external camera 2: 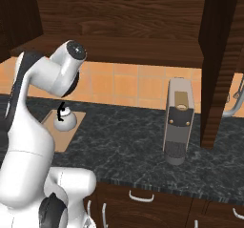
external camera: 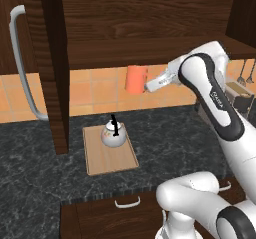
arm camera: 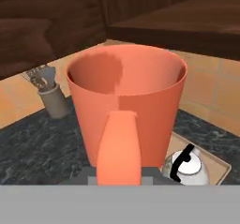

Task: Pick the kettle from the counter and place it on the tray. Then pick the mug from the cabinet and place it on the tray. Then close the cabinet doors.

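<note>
My gripper (external camera: 148, 85) is shut on the orange-red mug (external camera: 135, 79), which hangs in the air just below the cabinet shelf (external camera: 150, 49) and in front of the tiled wall. In the hand view the mug (arm camera: 126, 101) is upright, its side handle facing the camera and covering the fingers. The white kettle (external camera: 113, 134) with its black handle stands on the light-wood tray (external camera: 107, 160) on the dark counter (external camera: 35, 158), below and to the left of the mug. Kettle (external camera 2: 64, 121) and tray (external camera 2: 72, 129) also show beside my arm. Both cabinet doors (external camera: 54, 58) (external camera 2: 217, 65) stand open.
A tall grey coffee machine (external camera 2: 177, 121) stands on the counter right of the tray. It sits at the far right by the wall. A utensil holder (arm camera: 53, 96) stands against the tiles. The open left door's bar handle (external camera: 20, 58) juts out over the counter.
</note>
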Available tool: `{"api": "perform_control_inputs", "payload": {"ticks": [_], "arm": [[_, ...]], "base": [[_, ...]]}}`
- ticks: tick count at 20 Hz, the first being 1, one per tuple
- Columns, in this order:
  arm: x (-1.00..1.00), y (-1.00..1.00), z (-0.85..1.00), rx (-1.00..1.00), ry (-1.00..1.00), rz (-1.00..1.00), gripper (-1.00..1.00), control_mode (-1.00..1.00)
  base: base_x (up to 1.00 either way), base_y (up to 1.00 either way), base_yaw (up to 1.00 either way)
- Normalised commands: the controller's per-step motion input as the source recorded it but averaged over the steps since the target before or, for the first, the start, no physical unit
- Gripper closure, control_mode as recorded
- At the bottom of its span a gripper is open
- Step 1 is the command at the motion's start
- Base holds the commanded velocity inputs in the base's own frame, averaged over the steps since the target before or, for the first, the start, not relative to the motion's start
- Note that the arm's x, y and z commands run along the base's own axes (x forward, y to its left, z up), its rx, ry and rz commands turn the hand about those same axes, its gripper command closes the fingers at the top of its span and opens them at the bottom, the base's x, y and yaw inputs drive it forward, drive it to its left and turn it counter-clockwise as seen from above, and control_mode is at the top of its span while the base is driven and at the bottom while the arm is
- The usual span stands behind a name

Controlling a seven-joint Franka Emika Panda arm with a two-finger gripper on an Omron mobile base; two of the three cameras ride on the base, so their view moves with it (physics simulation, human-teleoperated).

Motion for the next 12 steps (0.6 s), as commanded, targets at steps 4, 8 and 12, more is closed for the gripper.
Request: {"api": "perform_control_inputs", "payload": {"ticks": [4, 8, 12], "arm": [[0.06, 0.27, -0.81, -0.01, 0.13, 0.31, 1.00, -1.00], [0.11, 0.20, -1.00, -0.11, 0.01, 0.28, 1.00, -1.00], [0.01, 0.12, -1.00, -0.14, 0.00, 0.30, 1.00, -1.00]], "base": [[0.00, 0.00, 0.00], [0.00, 0.00, 0.00], [0.00, 0.00, 0.00]]}}
